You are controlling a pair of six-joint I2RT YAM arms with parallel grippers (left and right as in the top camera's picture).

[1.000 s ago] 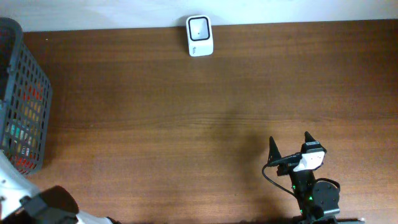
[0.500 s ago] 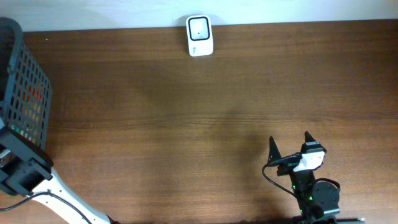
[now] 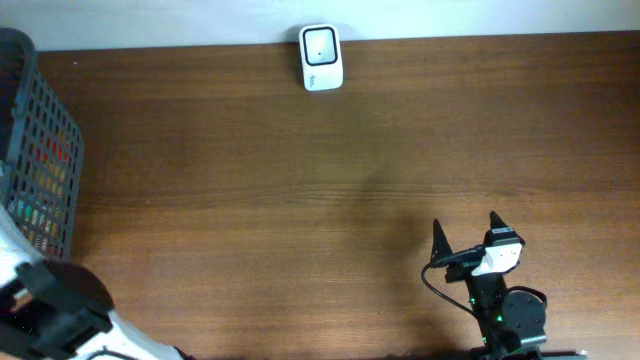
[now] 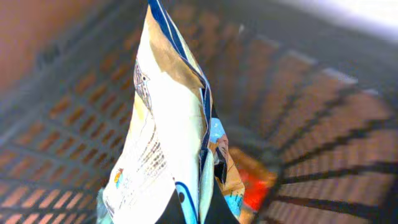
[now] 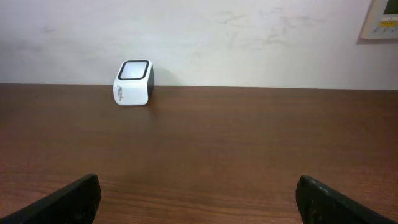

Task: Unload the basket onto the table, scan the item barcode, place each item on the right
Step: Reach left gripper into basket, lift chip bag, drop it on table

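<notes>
Snack bag (image 4: 168,124) inside mesh basket (image 3: 45,150) at nine o'clock on desk (image 3: 300,200), left pincer (image 4: 194,214) clenched on its edge, right pincer (image 3: 465,232) released at five o'clock, scanner (image 3: 321,57) at twelve

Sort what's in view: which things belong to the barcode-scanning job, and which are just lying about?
Job: snack bag, pinched by the left gripper; scanner; basket around it.
Lying about: red packet in the basket; wall panel; right gripper, open and unused.

White-and-tan snack bag (image 4: 163,143), blue-edged, upright inside basket (image 4: 323,124), white scanner (image 3: 321,57) at far edge of table (image 3: 300,200)
</notes>
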